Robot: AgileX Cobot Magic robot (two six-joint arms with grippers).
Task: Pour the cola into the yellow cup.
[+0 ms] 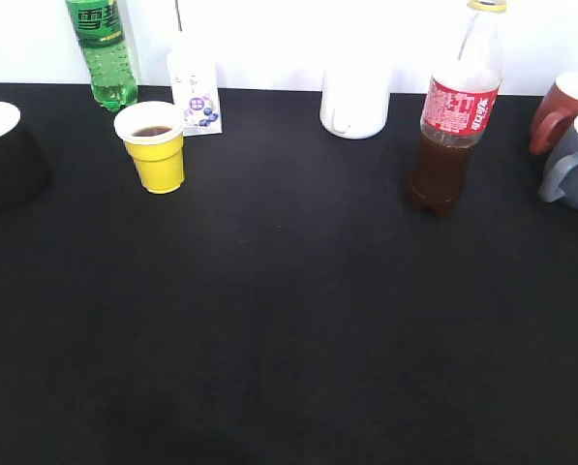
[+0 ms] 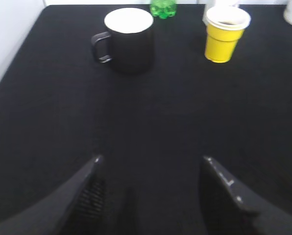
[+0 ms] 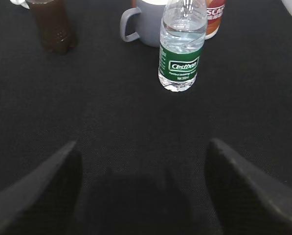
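Observation:
The cola (image 1: 453, 116) stands upright at the back right of the black table, yellow cap on, dark drink in its lower half; its base also shows in the right wrist view (image 3: 52, 27). The yellow cup (image 1: 155, 145) stands at the back left with dark liquid inside; it also shows in the left wrist view (image 2: 225, 33). My left gripper (image 2: 151, 159) is open and empty over bare cloth, well short of the cup. My right gripper (image 3: 142, 143) is open and empty, short of the cola. Neither gripper shows in the exterior view.
A green soda bottle (image 1: 103, 48), a small carton (image 1: 196, 92) and a white jug (image 1: 354, 102) stand along the back. A black mug (image 2: 126, 36) is at the left. A red mug (image 1: 564, 107), a grey-blue mug (image 1: 574, 165) and a water bottle (image 3: 182, 44) are at the right.

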